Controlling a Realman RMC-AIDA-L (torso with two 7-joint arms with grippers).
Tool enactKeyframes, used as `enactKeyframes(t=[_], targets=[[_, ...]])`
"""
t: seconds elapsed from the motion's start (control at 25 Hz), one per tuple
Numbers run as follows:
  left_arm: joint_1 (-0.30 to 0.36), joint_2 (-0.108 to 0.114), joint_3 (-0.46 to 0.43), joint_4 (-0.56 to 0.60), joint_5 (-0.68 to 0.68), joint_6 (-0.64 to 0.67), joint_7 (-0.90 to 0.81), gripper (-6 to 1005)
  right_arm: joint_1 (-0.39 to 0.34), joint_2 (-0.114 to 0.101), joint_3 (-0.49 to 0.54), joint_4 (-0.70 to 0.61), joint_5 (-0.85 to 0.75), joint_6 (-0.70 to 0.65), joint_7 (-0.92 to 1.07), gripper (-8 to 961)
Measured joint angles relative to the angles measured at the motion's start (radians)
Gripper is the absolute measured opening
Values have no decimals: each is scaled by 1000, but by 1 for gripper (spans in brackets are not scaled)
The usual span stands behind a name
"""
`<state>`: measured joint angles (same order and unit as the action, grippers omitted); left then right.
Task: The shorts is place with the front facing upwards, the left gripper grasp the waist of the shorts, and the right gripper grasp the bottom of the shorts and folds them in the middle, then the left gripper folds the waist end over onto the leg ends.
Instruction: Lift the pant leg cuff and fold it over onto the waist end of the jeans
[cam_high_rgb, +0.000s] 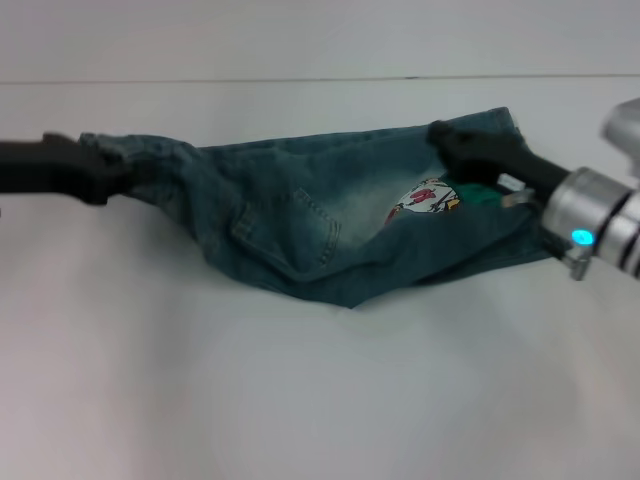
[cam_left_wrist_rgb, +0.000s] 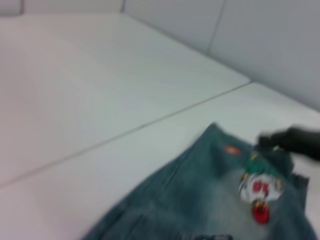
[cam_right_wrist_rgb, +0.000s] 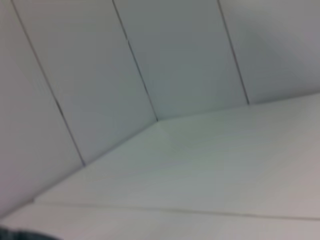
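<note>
Blue denim shorts hang from my left gripper, with their right part on the white table, and their middle sags toward it. At the left end, my left gripper is shut on the bunched fabric. My right gripper is shut above their right part, beside a red and white cartoon patch. The left wrist view shows the shorts with the patch, and the right gripper's black fingers at the cloth's far edge. The right wrist view shows no shorts.
A thin seam crosses the table at the back. Grey wall panels stand behind the table's far corner. Bare white tabletop lies in front of the shorts.
</note>
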<state>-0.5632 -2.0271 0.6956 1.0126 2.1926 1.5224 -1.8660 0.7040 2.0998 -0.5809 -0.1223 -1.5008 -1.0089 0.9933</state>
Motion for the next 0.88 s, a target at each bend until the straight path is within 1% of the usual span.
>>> enactKeyframes(t=[0.12, 0.28, 0.44, 0.56, 0.72, 0.88], targets=[[-45, 6, -14, 11, 0, 29, -7, 43, 51, 6, 6, 84, 12, 62, -112, -2], [-85, 8, -26, 38, 0, 63, -18, 42, 108, 12, 16, 188, 14, 119, -231, -1], [-110, 10, -37, 78, -7, 102, -37, 40, 137, 20, 53, 257, 14, 140, -286, -1], [-121, 19, -40, 91, -32, 122, -44, 39, 164, 22, 85, 318, -3, 141, -298, -2], [-135, 34, -40, 98, -66, 140, -67, 38, 232, 22, 120, 394, -105, 170, -279, -2], [-144, 52, -41, 99, -86, 154, -79, 38, 273, 21, 246, 459, -272, 192, -276, -2]])
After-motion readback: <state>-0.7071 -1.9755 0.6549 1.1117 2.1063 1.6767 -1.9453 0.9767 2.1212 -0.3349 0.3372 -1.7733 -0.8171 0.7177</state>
